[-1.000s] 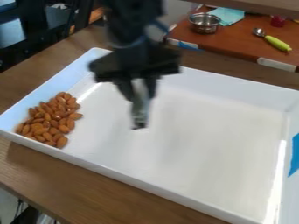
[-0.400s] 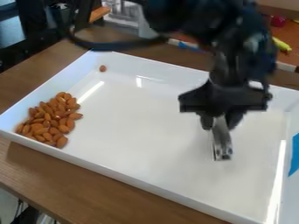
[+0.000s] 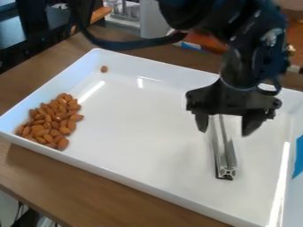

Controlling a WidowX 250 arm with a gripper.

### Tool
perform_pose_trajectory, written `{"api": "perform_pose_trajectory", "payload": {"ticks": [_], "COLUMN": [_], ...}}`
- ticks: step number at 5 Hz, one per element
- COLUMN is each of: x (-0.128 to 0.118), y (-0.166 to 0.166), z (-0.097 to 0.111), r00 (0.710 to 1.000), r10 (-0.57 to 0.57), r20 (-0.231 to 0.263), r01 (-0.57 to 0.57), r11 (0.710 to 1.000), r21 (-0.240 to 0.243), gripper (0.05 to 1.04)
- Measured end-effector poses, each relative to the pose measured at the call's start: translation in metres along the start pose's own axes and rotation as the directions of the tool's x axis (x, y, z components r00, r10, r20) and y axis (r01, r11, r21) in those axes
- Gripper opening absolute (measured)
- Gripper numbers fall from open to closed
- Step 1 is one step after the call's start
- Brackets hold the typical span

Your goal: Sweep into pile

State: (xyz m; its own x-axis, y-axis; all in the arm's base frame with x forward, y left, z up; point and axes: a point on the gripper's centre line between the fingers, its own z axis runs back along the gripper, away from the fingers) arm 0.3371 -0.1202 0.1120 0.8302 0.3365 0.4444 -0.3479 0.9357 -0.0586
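Hanging over the right part of the white tray point(image 3: 148, 128), the black gripper point(image 3: 225, 130) has its two fingers spread widely from each other. It is in a released state, and its fingertips point down. Between them one can see the metal bar point(image 3: 225, 155), with a narrow gap on each side, so the fingers do not clamp it. The upper end of this bar goes behind the gripper body, and whether it touches something there, I cannot tell. Its lower end, with the cut profile, points to the near side of the tray.

The pile of almonds point(image 3: 50, 122) is at the left side of the tray, close together against the wall and toward the near left corner. It is well apart from the gripper and from the bar. One single almond point(image 3: 104, 69) is separate from the pile, at the far wall, near the far left corner. On the right wall of the tray there is a blue tape point(image 3: 299, 156). The tray stands on a brown wooden table point(image 3: 89, 181).
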Motion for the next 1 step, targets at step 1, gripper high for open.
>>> {"api": "perform_pose_trajectory", "payload": {"ticks": [1], "x": [0.0155], "y": [-0.0017], "z": [0.0373], "r00": [0.994], "r10": [0.061], "r20": [-0.086], "r01": [-0.069], "r11": [0.993], "r21": [-0.1], "gripper": [1.005]}}
